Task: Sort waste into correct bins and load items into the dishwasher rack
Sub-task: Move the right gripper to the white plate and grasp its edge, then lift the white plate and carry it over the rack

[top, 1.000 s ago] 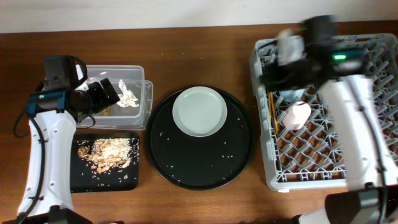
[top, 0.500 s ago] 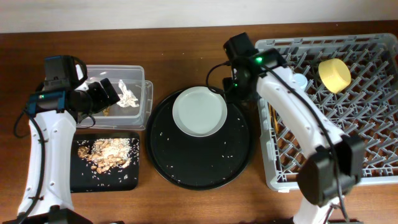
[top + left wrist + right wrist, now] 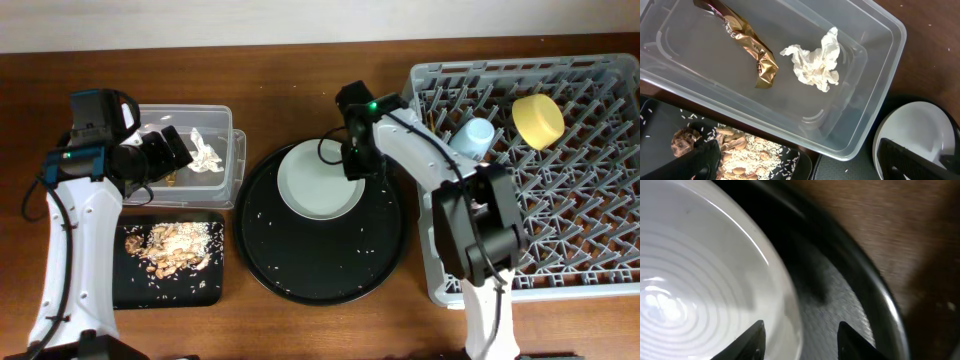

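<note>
Dark brown wood runs under everything, a table [image 3: 300,70] seen from above. Nearest on the left lies the shallow black rectangular tray [image 3: 200,285], with the brownish food scraps [image 3: 170,247] and white rice heaped in its far half. Just beside it sits the large round black tray [image 3: 320,260], sprinkled with stray rice grains. The pale grey-white plate [image 3: 318,182] rests in the far part of that round tray.

The right arm rises from the near edge in front of the dishwasher rack [image 3: 600,270]. Its white forearm slants away and to the left across the rack's corner, and the wrist folds down at the plate's far right edge. The right gripper [image 3: 355,162] is roughly half parted. In its wrist view one fingertip hangs over the plate and the other over the round tray, with the plate's rim between them. It has nothing clamped, and whether either fingertip touches cannot be told.

The left arm stands up from the near left. Its white link runs away along the table edge, then bends at the elbow so the wrist points right over the clear tub [image 3: 238,160]. The left gripper [image 3: 172,150] is spread fully wide and empty, hovering above the tub. Inside the tub lie the crumpled white tissue [image 3: 814,62] and the brown-gold wrapper [image 3: 747,42], apart from each other.

Farthest back in the rack, the light-blue cup [image 3: 474,135] sits near the left wall. The yellow bowl [image 3: 538,118] is tipped on its side just beyond it.
</note>
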Tool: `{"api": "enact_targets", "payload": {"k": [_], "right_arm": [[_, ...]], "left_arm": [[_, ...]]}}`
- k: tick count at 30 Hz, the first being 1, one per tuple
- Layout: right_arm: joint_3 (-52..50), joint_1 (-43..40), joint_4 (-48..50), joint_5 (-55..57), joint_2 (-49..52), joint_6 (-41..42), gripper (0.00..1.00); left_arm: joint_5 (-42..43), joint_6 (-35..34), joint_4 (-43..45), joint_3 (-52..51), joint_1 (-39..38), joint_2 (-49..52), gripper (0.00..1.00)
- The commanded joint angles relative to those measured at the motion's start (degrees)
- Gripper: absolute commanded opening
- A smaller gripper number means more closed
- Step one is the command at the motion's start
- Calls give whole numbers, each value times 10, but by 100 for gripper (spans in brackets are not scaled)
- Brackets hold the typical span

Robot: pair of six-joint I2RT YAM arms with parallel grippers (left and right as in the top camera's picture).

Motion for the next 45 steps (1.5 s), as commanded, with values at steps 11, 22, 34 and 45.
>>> {"api": "enact_targets", "payload": {"k": [11, 22, 34, 45], "right_arm": [[-40, 25, 37, 3, 14, 21, 42], [-46, 24, 45, 2, 0, 20, 4], [49, -13, -78, 51, -159, -71, 4], [49, -200, -50, 250, -413, -357, 4]], "left_arm": [[-4, 5, -1, 1, 1, -7, 100], [-4, 5, -1, 1, 1, -7, 99], [-4, 5, -1, 1, 1, -7, 99], [-4, 5, -1, 1, 1, -7, 99]]}}
